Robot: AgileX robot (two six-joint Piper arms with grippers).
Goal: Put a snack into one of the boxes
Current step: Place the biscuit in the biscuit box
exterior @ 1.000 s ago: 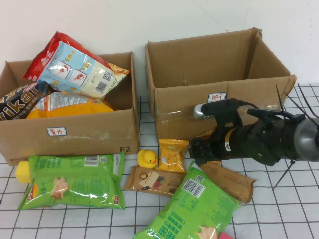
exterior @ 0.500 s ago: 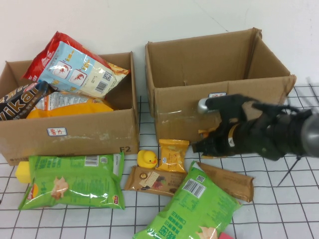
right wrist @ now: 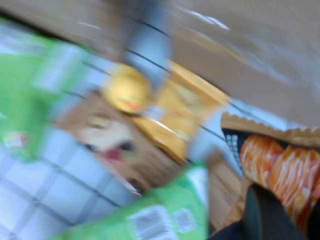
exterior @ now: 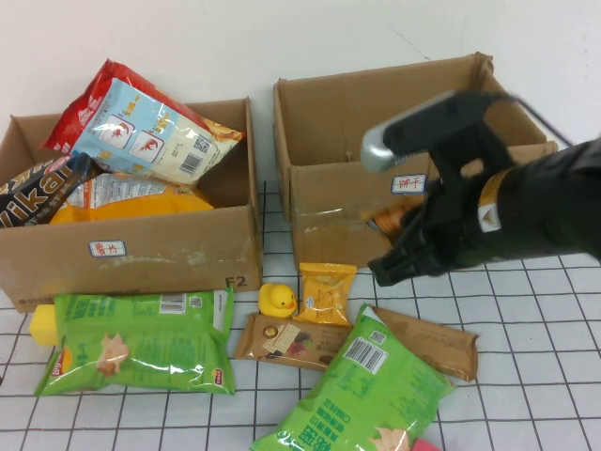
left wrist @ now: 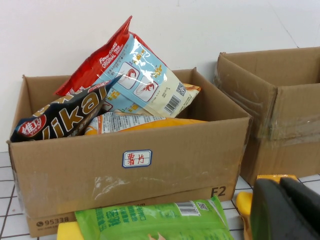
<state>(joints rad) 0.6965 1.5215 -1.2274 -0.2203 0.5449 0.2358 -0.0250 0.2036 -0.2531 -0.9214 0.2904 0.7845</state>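
- My right gripper (exterior: 406, 246) has risen since a second ago: it was low over the table among the loose packets, and now it hangs in front of the right-hand box (exterior: 324, 202), about level with that box's label.
- It is clamped on a small orange snack packet (right wrist: 280, 170). The right wrist view shows the packet's crimped edge and orange print pinned just beside my dark finger; from the high view only a sliver of orange shows behind the arm.
- The packet has left the table with me. The brown bar (exterior: 427, 343) that was partly under my arm now lies fully in view, untouched.
- The other items have not shifted: the yellow duck (exterior: 277, 300), the small yellow pouch (exterior: 325, 293), the chocolate bar (exterior: 289, 341) and the two green bags (exterior: 136, 341) lie where they were.
- I judge the pick is done and the carry is underway. What remains is to clear the right-hand box's front wall, which is still above the packet, then move over the empty inside and let go.
- My left gripper (left wrist: 287, 212) sits parked well above the table, facing the left box (left wrist: 135, 160), which is already heaped with bags; I cannot tell whether its fingers are apart or together.
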